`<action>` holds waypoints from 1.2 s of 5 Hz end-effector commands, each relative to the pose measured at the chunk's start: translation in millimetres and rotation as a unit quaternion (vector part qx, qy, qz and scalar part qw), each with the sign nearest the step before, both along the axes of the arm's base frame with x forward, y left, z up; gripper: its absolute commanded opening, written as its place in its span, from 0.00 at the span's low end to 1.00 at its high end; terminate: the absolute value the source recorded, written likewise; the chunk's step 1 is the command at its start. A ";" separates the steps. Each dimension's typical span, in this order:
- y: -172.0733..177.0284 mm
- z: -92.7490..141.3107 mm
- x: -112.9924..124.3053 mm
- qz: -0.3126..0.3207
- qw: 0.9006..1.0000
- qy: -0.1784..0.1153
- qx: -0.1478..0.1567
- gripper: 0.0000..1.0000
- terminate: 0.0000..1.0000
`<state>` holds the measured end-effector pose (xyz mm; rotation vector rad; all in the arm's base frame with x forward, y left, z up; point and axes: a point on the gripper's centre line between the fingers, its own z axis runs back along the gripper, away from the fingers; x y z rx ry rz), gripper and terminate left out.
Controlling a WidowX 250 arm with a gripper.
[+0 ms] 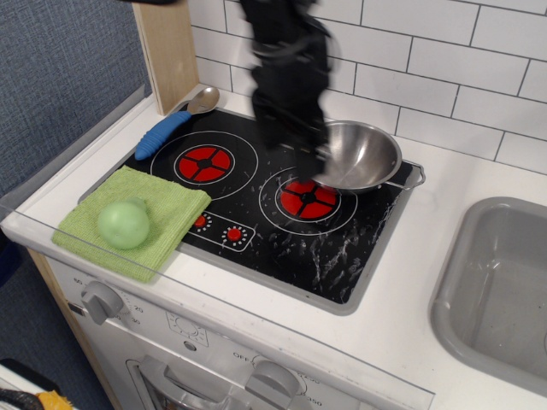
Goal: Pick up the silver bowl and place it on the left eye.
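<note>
The silver bowl (363, 154) stands at the back right of the black stove glass (342, 248), overlapping the right burner (308, 198). One wire handle shows on its right; its left side is hidden by my arm. The left eye (203, 162), a red disc in white rings, is bare. My gripper (316, 169) is motion-blurred and hangs at the bowl's left rim, over the right burner. The blur hides how its jaws stand.
A silver spoon with a blue handle (169, 128) lies at the stove's back left by a wooden post (167, 51). A green ball (123, 224) sits on a green cloth (167, 213) at the front left. A grey sink (500, 290) is at the right.
</note>
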<state>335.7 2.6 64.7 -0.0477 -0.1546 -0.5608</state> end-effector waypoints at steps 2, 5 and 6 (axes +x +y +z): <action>-42.9 -27.6 29.1 -0.065 0.998 0.013 0.020 1.00 0.00; -39.8 -32.4 17.3 -0.088 0.995 0.028 0.049 0.00 0.00; -39.2 -27.8 15.0 -0.092 0.994 0.025 0.047 0.00 0.00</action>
